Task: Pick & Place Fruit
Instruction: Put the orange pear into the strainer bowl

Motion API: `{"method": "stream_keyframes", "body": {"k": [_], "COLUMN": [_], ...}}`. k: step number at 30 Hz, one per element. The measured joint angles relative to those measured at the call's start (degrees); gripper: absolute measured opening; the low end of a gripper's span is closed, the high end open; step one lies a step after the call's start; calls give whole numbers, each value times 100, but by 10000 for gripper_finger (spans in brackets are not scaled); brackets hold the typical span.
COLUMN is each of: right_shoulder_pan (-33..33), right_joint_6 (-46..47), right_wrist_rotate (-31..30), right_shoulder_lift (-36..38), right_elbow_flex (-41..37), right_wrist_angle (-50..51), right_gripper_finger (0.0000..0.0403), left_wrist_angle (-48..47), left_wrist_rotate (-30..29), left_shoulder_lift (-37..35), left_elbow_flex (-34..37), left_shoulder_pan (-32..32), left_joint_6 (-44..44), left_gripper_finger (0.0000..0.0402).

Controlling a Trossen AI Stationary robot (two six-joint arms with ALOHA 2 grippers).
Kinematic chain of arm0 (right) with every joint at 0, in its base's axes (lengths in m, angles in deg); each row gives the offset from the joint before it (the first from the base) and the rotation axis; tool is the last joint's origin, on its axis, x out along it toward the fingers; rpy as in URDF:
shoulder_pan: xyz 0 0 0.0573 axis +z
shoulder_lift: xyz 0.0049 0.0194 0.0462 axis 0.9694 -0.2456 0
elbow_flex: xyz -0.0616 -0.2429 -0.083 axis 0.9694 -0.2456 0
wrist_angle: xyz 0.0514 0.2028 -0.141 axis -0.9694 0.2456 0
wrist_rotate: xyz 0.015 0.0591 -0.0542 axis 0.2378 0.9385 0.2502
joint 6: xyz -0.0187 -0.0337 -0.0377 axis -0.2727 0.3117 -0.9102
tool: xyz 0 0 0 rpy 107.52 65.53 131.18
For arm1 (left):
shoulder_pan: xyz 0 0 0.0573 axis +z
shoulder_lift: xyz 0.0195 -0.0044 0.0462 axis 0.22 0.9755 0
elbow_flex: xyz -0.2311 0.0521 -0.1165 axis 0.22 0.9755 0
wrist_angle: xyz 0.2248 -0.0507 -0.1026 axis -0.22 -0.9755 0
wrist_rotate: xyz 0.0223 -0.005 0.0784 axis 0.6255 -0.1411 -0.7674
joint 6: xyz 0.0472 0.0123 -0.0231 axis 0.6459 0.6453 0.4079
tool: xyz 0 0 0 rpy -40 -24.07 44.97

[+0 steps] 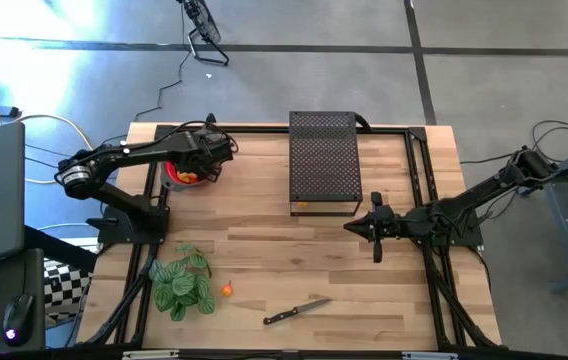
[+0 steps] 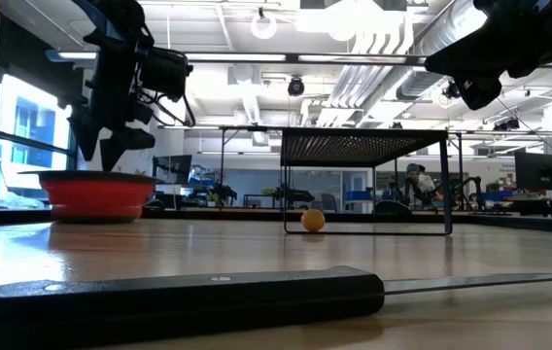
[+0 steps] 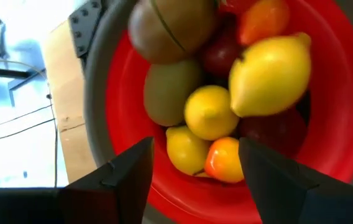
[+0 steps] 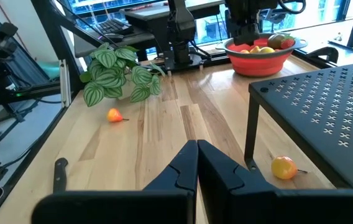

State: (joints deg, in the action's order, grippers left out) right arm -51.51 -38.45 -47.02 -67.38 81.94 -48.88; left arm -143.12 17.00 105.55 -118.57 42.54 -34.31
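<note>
A red bowl (image 3: pixel 332 93) brims with lemons (image 3: pixel 270 74) and kiwis (image 3: pixel 173 25) beneath the left gripper (image 3: pixel 195 165), jaws apart; right gripper (image 4: pixel 196 163), jaws together, waits beside the black rack (image 1: pixel 322 160).

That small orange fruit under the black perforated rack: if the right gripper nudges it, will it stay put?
Probably not. The small orange fruit looks round and glossy, so it would likely roll on the smooth wooden table. Its small stem may make it wobble off-line. The rack leg beside it could stop it.

Most of the fruit (image 3: pixel 226 93) is heaped in the red bowl (image 1: pixel 176 176) near the tabletop's far left corner: yellow lemons, brown kiwis, dark red apples and small orange pieces. One tiny orange fruit (image 1: pixel 227 290) lies loose toward the near left edge; another (image 4: pixel 284 167) sits under the black perforated rack (image 1: pixel 322 160) by the far edge.
</note>
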Motion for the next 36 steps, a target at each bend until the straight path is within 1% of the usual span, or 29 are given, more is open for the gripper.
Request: {"method": "stream_keyframes", "body": {"k": [3, 6, 8, 12, 14, 19, 24, 29, 33, 36], "right_shoulder_pan": [-2, 0, 0, 0, 0, 0, 0, 0, 0, 0], "right_joint_6": [0, 1, 45, 56, 59, 46, 59, 306, 319, 310], "right_wrist_rotate": [0, 5, 12, 14, 7, 2, 6, 11, 7, 4], "right_shoulder_lift": [0, 0, 0, 0, 0, 0, 0, 0, 0, 0], "right_elbow_flex": [0, 0, 0, 0, 0, 0, 0, 0, 0, 0], "right_wrist_angle": [-2, -6, -9, -96, -184, -300, -304, -304, -306, -304], "right_gripper_finger": [3, 3, 3, 3, 3, 3, 3, 3, 3, 3], "left_wrist_angle": [-3, 67, 245, 683, 848, 1091, 1642, 2288, 2587, 2976], "left_wrist_rotate": [151, 91, 0, 29, 166, 334, 376, 946, 1521, 1704], "left_shoulder_lift": [-6, -96, -209, -502, -632, -797, -798, -798, -798, -798], "left_elbow_flex": [0, 0, 0, -5, -9, -9, -9, -9, -9, -9], "left_shoulder_pan": [-115, -394, -632, -1119, -1349, -1837, -2276, -2584, -2710, -2741], "left_joint_6": [258, 366, 515, 1052, 1181, 1147, 1131, 1129, 1126, 1106], "left_gripper_finger": [229, 225, 212, 163, 136, 74, 31, 7, 3, 3]}}
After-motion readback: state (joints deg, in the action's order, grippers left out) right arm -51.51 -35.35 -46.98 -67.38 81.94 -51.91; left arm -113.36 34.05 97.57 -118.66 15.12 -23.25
